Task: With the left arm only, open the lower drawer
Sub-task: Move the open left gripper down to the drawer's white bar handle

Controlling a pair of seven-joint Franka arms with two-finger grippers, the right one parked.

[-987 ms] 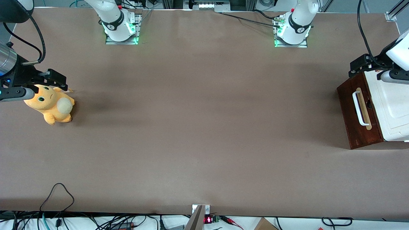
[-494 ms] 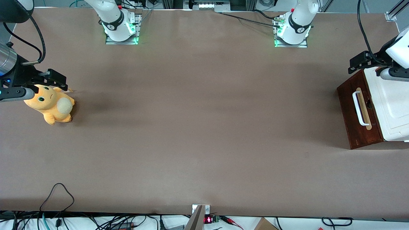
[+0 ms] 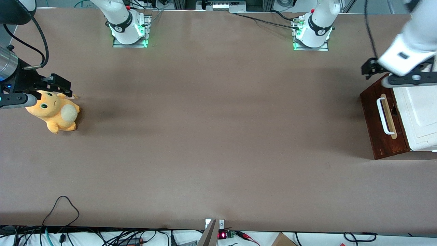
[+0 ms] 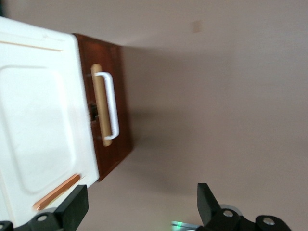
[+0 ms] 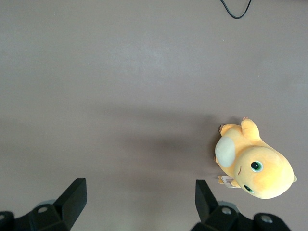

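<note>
The left arm's gripper (image 4: pixel 139 209) hangs above the table with its fingers (image 4: pixel 206 199) spread wide and holding nothing. The lower drawer (image 3: pixel 379 119) lies below it and somewhat nearer to the front camera, apart from it, closed, its white bar handle (image 4: pixel 109 105) untouched. The drawer sits under a white panel (image 4: pixel 38 125), at the working arm's end of the table (image 3: pixel 218 136).

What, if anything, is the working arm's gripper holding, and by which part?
Nothing. The gripper is open, above the table in front of the drawer, clear of its white handle.
</note>
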